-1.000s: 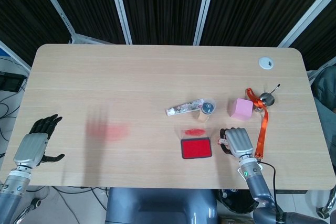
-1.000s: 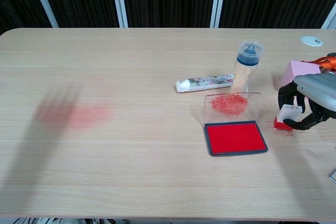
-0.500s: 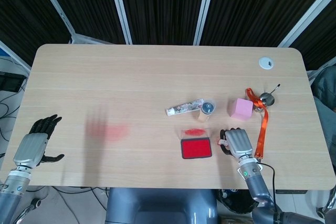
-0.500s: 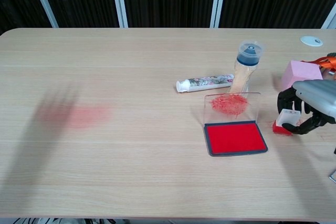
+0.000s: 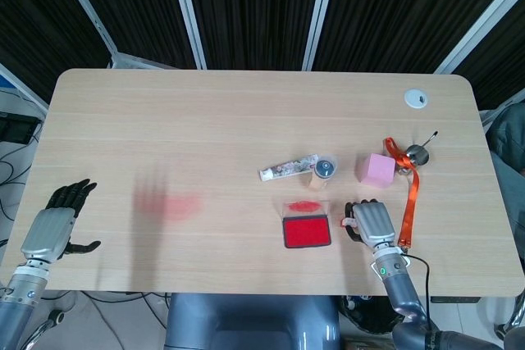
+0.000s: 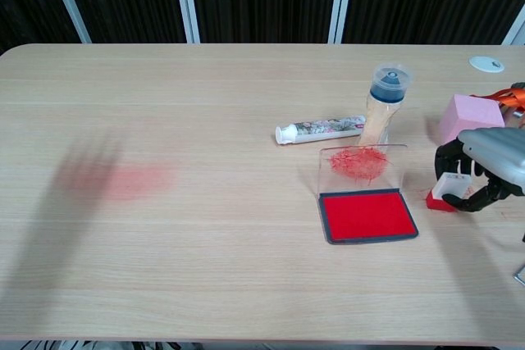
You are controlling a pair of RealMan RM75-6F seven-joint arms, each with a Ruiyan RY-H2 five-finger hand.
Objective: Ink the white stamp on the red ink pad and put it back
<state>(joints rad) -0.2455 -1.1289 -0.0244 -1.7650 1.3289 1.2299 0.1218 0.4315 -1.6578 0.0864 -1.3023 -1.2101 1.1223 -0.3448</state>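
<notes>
The white stamp (image 6: 449, 190), with its red base, stands on the table just right of the red ink pad (image 6: 367, 215), whose clear lid (image 6: 361, 165) is propped upright. My right hand (image 6: 486, 168) is curled around the stamp, fingers on its far side and thumb at its near side. In the head view the stamp (image 5: 346, 222) peeks out at the left of that right hand (image 5: 373, 220), beside the ink pad (image 5: 307, 232). My left hand (image 5: 57, 223) hovers at the table's near left corner, holding nothing, fingers apart.
A blue-capped bottle (image 6: 384, 104) and a lying tube (image 6: 320, 129) sit behind the pad. A pink block (image 6: 469, 116) and an orange strap (image 5: 408, 194) are by my right hand. A red smear (image 6: 135, 179) marks the tabletop at left.
My right hand has drawn slightly right and lower with the stamp, whose red base now rests on the table. The left hand has not moved.
</notes>
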